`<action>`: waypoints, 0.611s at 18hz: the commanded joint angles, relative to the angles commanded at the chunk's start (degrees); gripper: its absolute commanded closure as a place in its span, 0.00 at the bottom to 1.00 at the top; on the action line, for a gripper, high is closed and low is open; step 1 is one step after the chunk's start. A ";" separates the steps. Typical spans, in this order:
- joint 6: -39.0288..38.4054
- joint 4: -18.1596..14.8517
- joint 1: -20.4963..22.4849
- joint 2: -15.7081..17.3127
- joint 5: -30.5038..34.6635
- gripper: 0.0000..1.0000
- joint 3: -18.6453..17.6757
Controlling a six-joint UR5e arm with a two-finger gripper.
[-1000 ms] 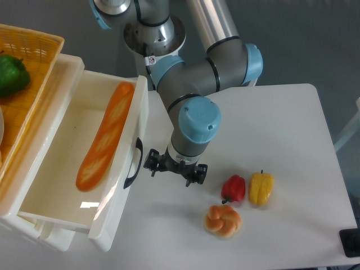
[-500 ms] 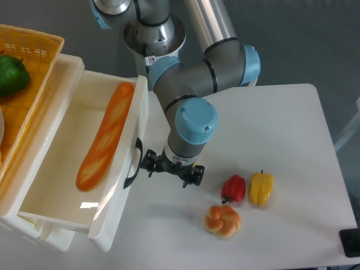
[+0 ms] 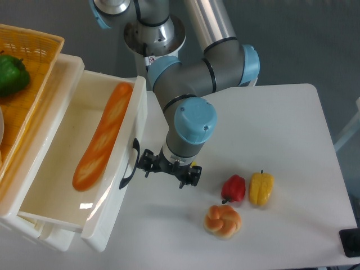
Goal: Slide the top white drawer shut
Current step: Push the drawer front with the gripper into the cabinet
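- White table (image 3: pixel 281 129) filled the right and lower part of the view, with grey floor behind it.
- At the left stood a white cabinet (image 3: pixel 39 236), and its top drawer (image 3: pixel 62 169) was pulled out toward the table, open.
- Inside the drawer lay a long orange baguette (image 3: pixel 103 138), set lengthwise along the tray.
- The drawer's flat front (image 3: pixel 121 185) faced the arm, and a black curved handle (image 3: pixel 129 163) was fixed to it.
- On top of the cabinet sat a yellow woven basket (image 3: pixel 31 62) holding a green pepper (image 3: pixel 12 73).
- The arm (image 3: pixel 194 84) reached down from the top of the view, ending in a light blue joint cap (image 3: pixel 195 120) over the wrist.
- The gripper (image 3: pixel 169 170) hung low over the table just right of the drawer front, its left tip close to the handle; contact there could not be told.
- Its jaws were parted wide.
- Nothing was seen held in it.
- To its right on the table lay a red pepper (image 3: pixel 233 188) and a yellow pepper (image 3: pixel 261 188) side by side.
- A braided bun (image 3: pixel 223 220) lay just in front of the red pepper.
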 joint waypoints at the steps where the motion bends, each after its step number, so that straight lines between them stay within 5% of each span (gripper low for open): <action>1: 0.00 -0.09 0.00 0.09 -0.35 0.00 0.00; 11: -0.26 -0.09 -3.16 0.53 -1.15 0.00 -0.18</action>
